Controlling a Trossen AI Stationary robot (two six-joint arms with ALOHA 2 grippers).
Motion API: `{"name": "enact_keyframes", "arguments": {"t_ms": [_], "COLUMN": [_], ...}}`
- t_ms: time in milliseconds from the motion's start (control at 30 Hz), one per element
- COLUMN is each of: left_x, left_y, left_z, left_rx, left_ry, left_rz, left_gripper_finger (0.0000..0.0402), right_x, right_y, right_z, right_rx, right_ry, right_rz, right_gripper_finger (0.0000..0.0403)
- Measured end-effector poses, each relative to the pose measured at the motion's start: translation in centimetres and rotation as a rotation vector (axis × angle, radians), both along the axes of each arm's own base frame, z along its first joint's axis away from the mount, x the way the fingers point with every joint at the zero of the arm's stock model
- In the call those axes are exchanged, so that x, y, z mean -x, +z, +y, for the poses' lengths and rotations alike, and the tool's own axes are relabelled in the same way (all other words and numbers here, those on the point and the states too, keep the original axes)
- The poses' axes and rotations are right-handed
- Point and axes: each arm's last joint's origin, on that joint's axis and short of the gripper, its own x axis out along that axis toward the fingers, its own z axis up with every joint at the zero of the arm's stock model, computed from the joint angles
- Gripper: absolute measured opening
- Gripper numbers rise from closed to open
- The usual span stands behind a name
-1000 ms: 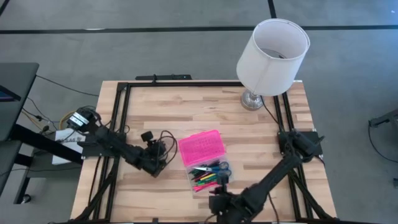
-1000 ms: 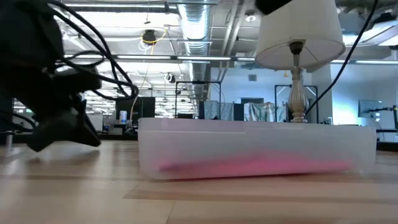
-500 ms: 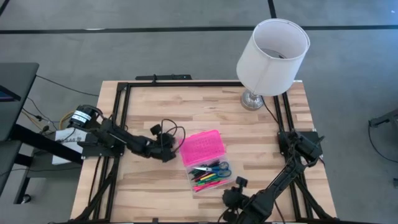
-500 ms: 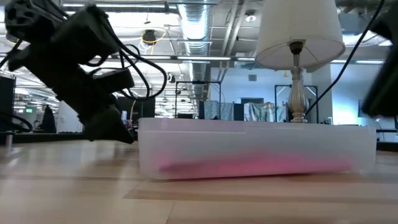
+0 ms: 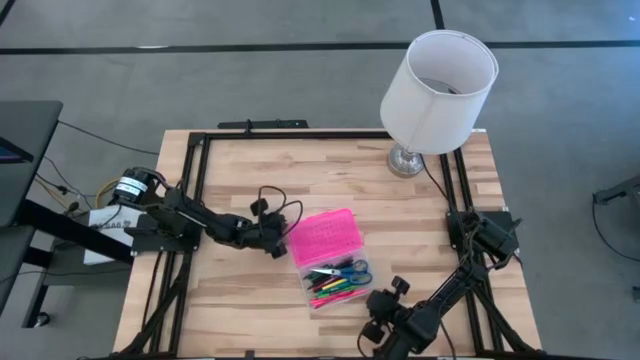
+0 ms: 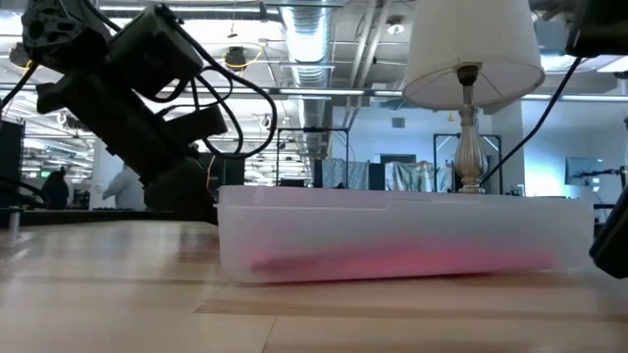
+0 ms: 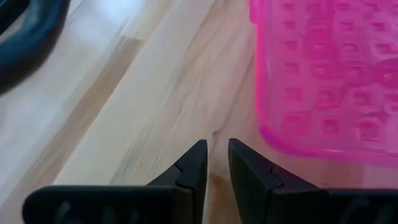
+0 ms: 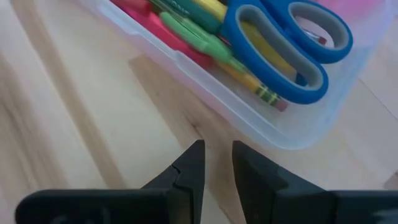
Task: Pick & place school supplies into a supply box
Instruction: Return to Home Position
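Nearest me, the right gripper (image 8: 217,152) hangs low over the desk (image 5: 300,170), just off the near right corner of the clear box (image 8: 261,127). Its jaws are drawn almost together and grasp nothing. The pens (image 8: 205,40) and the blue-handled scissors (image 8: 231,31) lie inside the box, which sits mid-desk with its pink lid (image 5: 323,237) flipped open on the far side.

At the lid's left edge is the left gripper (image 7: 217,149), jaws likewise nearly closed and empty.

My worry is the retreat. Both wrists sit close to the box, so a sweep sideways before lifting could clip a corner or catch the lid, shoving the light case and spilling what is packed. The loose cable looped over the left wrist could also snag the lid.

The left arm stretches low from the left edge, wrist pointing right. The right arm folds from its base at the right edge down toward the near edge, wrist aimed at the box. Far right stands the lamp (image 5: 437,90), well apart from both.
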Motion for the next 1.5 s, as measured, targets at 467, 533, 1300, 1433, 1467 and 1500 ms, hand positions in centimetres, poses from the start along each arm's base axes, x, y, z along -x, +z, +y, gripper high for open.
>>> {"name": "enact_keyframes", "arguments": {"t_ms": [467,533,1300,1433,1467,1500], "left_x": [-0.2,-0.3,-0.6,-0.7,-0.7,-0.7], "left_y": [0.2,0.2,0.7,0.8,0.8,0.8], "left_z": [-0.1,-0.1,-1.5,-1.5,-1.6,-1.7], "left_rx": [-0.014,-0.010,-0.017,-0.024,-0.027,-0.030], "left_ry": [-0.044,-0.056,-0.166,-0.174,-0.180,-0.188], "left_rz": [-0.006,-0.007,-0.053,-0.063,-0.067,-0.070], "left_gripper_finger": [0.0061,0.0061,0.0061,0.0061,0.0061,0.0061], "right_x": [0.8,0.8,1.2,1.3,1.2,1.2], "right_y": [-1.0,-1.0,-0.9,-0.9,-0.8,-0.8], "right_z": [-1.5,-1.5,-2.1,-2.3,-2.3,-2.4], "right_rx": [0.077,0.090,0.152,0.168,0.171,0.174], "right_ry": [-0.048,-0.046,-0.064,-0.063,-0.065,-0.067], "right_rz": [0.013,0.009,0.034,0.035,0.038,0.041], "right_gripper_finger": [0.0075,0.0075,0.0075,0.0075,0.0075,0.0075]}}
